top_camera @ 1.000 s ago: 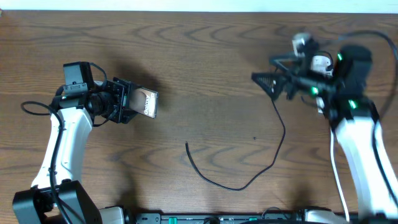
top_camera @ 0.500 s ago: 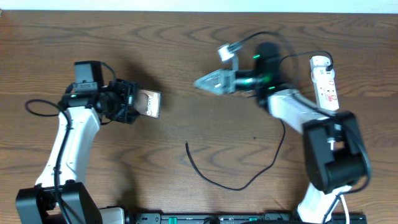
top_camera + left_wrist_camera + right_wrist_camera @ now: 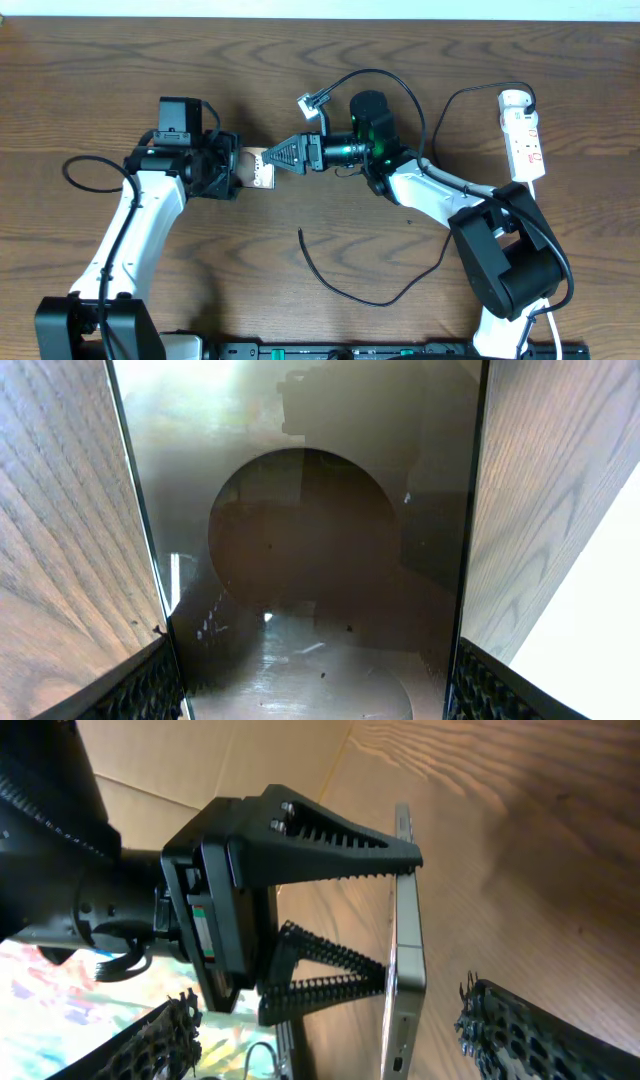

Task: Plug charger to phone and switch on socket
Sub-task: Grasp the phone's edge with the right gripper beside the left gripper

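Phone: a thin slab (image 3: 260,168) held roughly flat left of the table's middle. The right wrist view shows its narrow metal rim (image 3: 405,950) with a small slot near the lower end. The left wrist view shows a glossy grey-brown face (image 3: 310,560) bearing a large dark round shape.
Charger: the thin black cable (image 3: 380,302) lies loose on the table (image 3: 320,60), curving from near centre toward the right and up toward the socket.
Plug tip: the free end (image 3: 300,233) rests on the wood below the phone, well apart from it and touched by nothing.
Socket: a white strip (image 3: 524,135) with red markings, lying at the far right of the table, well apart from both grippers. The switch position cannot be told.
Left gripper: (image 3: 238,170) clamped on the phone. Its ribbed black fingers (image 3: 330,835) press the slab's two side edges, and the phone's end juts past them toward the right arm.
Right gripper: (image 3: 278,157) spread wide and holding nothing. It points left, tips just beside the phone's jutting end. Its pads (image 3: 500,1030) stand either side of the rim, with a gap on each side in the wrist view.
Surroundings: a thick black robot cable (image 3: 400,85) loops above the right arm's wrist.
Obstruction: the right arm lies across the table between the phone and the socket.
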`<action>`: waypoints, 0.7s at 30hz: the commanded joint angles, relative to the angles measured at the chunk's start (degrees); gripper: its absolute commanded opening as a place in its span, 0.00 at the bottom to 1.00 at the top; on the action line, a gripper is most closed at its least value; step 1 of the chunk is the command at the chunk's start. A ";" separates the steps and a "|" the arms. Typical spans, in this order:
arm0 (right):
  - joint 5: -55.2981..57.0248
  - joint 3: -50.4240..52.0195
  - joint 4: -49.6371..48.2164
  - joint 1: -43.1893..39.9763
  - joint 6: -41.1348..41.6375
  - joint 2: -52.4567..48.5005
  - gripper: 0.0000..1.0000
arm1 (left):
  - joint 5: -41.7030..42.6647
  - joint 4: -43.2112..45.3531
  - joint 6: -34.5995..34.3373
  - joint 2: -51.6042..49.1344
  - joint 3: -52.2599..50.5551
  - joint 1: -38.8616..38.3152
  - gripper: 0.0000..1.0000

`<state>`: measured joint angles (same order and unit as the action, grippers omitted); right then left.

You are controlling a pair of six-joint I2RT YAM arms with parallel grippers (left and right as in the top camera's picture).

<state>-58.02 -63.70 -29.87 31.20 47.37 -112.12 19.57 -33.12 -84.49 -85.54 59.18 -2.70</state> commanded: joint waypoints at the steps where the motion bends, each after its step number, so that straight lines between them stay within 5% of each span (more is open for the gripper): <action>1: 1.16 -0.70 -0.15 1.18 -2.60 -0.09 0.86 | -1.03 0.26 -4.50 0.13 0.94 -0.17 0.07; 16: 5.22 -0.68 4.15 2.89 -10.01 -0.09 0.82 | 3.15 0.20 -5.90 0.13 0.94 -0.57 0.07; 21: 6.19 -0.68 4.15 3.04 -10.40 -0.09 0.73 | 2.97 0.26 -5.84 0.13 0.94 -2.27 0.07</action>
<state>-53.28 -63.70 -25.63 33.69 38.70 -112.12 21.34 -33.10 -90.06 -85.54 59.18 -3.84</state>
